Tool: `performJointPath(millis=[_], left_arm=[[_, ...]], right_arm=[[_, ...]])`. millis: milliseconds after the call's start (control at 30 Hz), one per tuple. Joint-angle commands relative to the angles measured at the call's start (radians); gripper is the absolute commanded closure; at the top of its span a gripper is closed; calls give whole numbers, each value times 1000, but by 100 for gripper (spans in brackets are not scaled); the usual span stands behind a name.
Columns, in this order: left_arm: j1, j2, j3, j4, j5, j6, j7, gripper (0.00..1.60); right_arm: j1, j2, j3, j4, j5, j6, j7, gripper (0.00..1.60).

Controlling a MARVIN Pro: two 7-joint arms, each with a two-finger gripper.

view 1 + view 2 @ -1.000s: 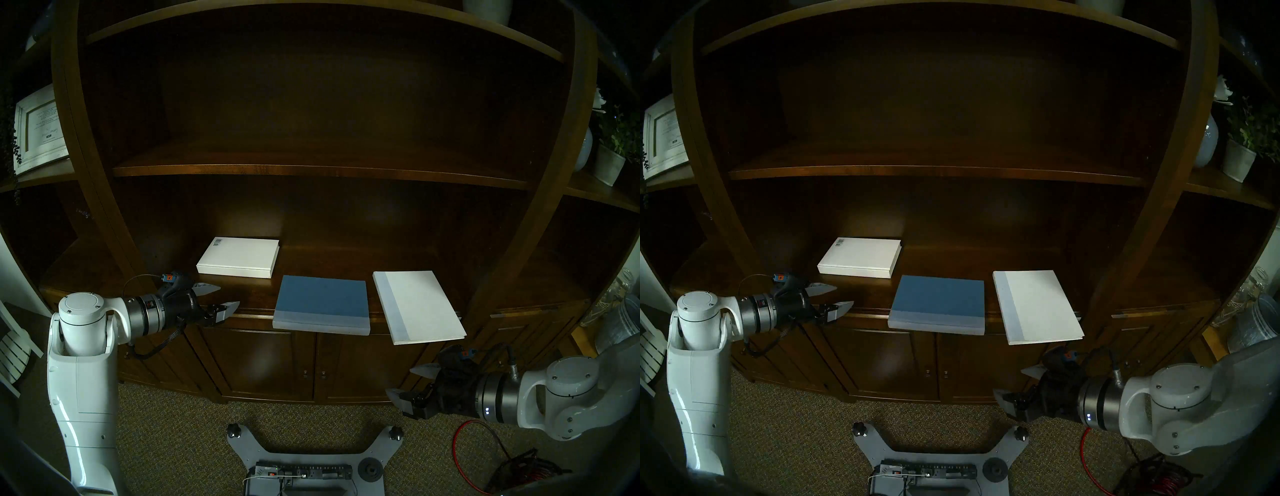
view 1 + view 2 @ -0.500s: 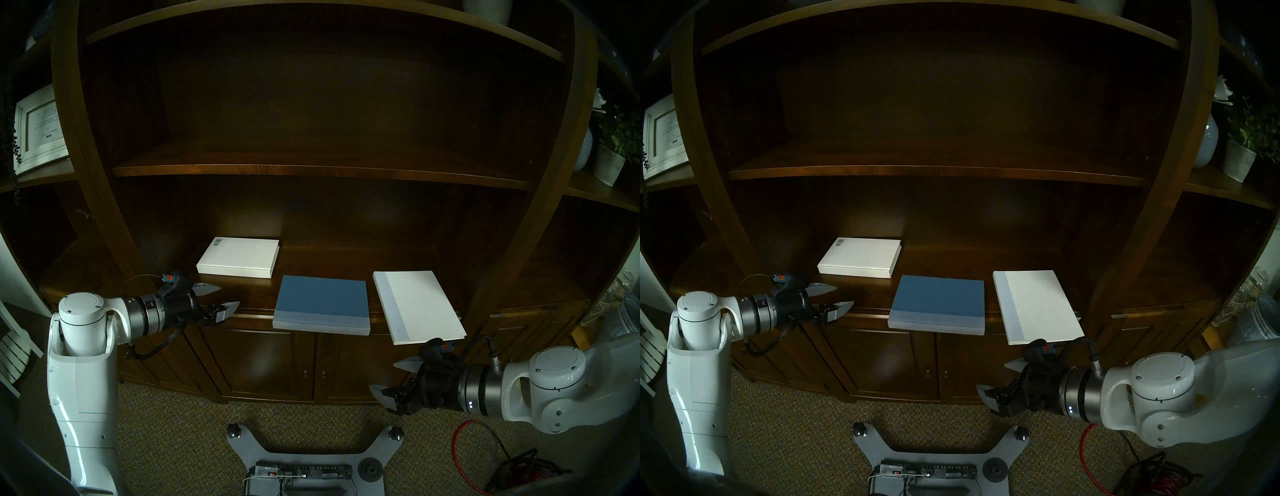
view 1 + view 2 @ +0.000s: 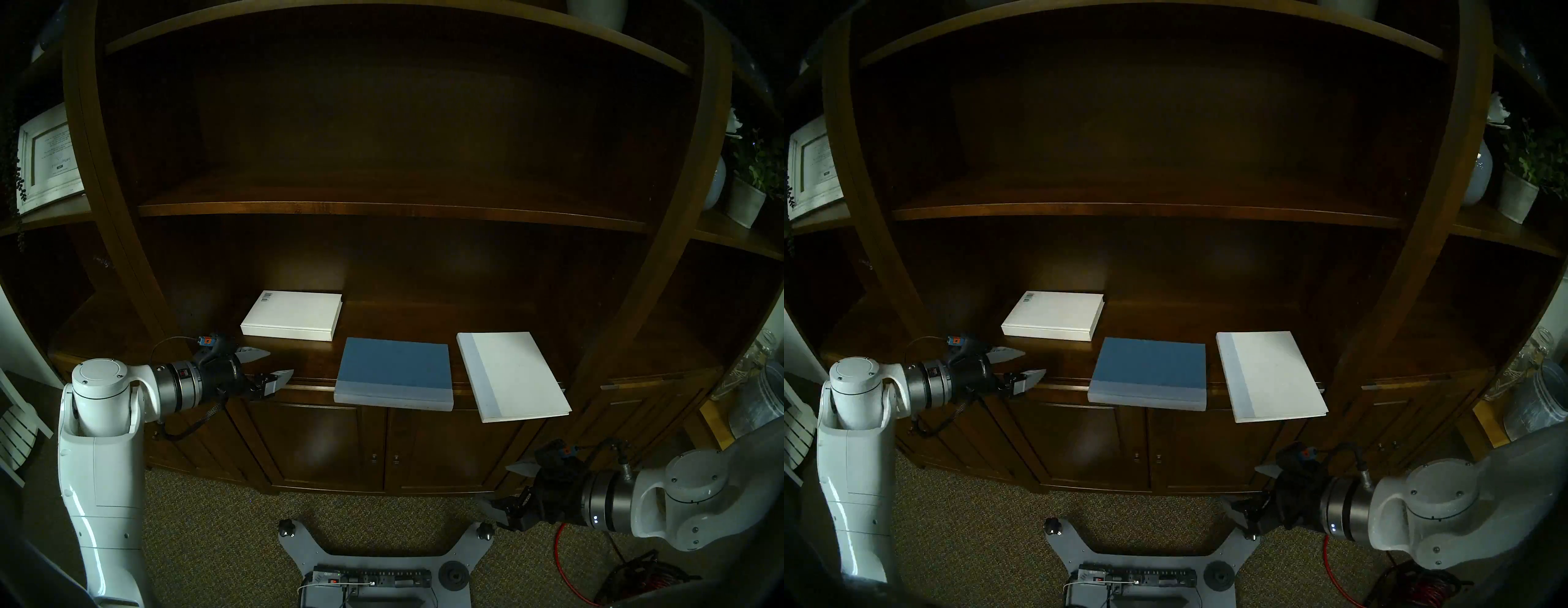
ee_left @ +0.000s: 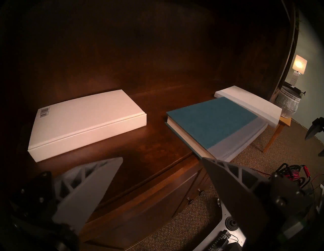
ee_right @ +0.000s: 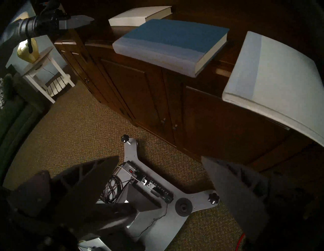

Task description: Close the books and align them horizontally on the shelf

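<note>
Books lying closed on bench point(image 3: 297, 369): blue book point(image 3: 394, 371) and white grey-strip book point(image 3: 513, 375) overhanging front edge, looking stiff, heavy; grip overhanging edges. Left gripper point(image 3: 271, 365) and right gripper point(image 3: 505, 484) hovering, jaws released.

head pair frontal, wrists near shelf point(image 3: 297, 373)

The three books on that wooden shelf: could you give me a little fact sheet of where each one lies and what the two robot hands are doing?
barcode book: closed, flat, farthest back, left
blue book: closed, flat, middle, front edge past the shelf lip
white book: closed, flat, right, skewed, overhanging the lip
left gripper: open, empty, at shelf height, left of the books
right gripper: open, empty, low before the cabinet doors
</note>
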Motion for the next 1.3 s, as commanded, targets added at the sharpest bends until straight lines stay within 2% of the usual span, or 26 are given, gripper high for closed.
performJointPath(millis=[0,233,467,500,567,700,967,1233,1267], left_arm=[[-19,1,1,-18,-6,-2,-1,0],[-49,21,-12,-51,-12,1,-6,0],[4,27,-51,-156,-40,20,-62,0],[28,24,-61,-190,-43,29,-74,0],[38,27,-66,-188,-53,28,-94,0],[112,18,-92,-253,-73,41,-132,0],[235,-13,-109,-353,-108,54,-125,0],[352,-50,-82,-458,-137,52,-110,0],[387,-54,-78,-492,-140,52,-101,0]], right_arm=[[32,-79,-35,-5,-36,-109,29,0],[39,-123,-94,-5,-63,-220,54,0],[47,-153,-141,-5,-84,-298,72,0],[49,-157,-148,-5,-87,-308,75,0],[49,-160,-153,-5,-90,-316,77,0],[53,-170,-170,-5,-97,-339,84,0],[59,-183,-196,-5,-108,-368,94,0],[67,-195,-219,-5,-118,-396,104,0],[68,-197,-221,-5,-120,-400,105,0]])
